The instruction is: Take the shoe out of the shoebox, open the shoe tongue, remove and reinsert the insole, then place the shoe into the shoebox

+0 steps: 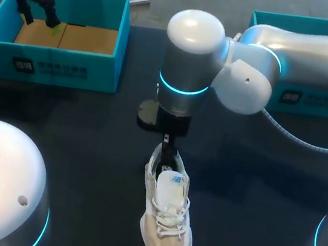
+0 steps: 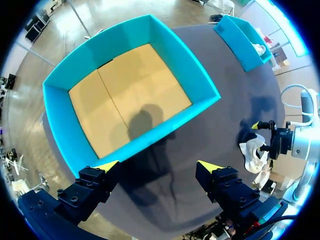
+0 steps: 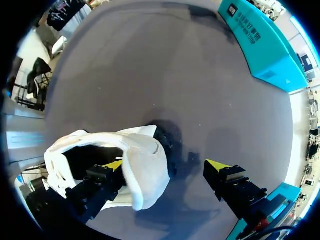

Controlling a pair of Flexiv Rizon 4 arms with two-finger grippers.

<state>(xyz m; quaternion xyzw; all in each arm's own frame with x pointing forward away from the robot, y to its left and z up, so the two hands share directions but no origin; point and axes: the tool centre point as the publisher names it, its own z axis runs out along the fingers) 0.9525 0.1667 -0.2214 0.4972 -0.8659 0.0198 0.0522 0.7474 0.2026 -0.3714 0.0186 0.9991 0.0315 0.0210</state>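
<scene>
Table: a dark tabletop carries two teal boxes along its far side and one shoe near the middle.
Right arm: the silver right arm comes in from the right. It bends at a white joint past the table's middle and points straight down.
Shoebox: the teal shoebox stands open at the far left. Only its bare brown cardboard floor shows inside.
Second box: another teal box sits at the far right, partly hidden behind the right arm in the head view. Something pale lies in it, too small to identify.
Shoe: the white lace-up shoe is on the table, well apart from both boxes. It stands upright on its sole with its heel toward the far side. The laces are loose, and the tongue is visible in the opening.
Right gripper: the right gripper hangs directly over the shoe's heel. Its yellow-tipped fingers are spread wide and clamp nothing. One finger sits at the shoe's opening and the other is outside over bare table (the heel collar stands between them).
Left gripper: the left gripper is above the shoebox's near wall. Its jaws are parted and hold nothing, and its shadow falls on the cardboard floor.
</scene>
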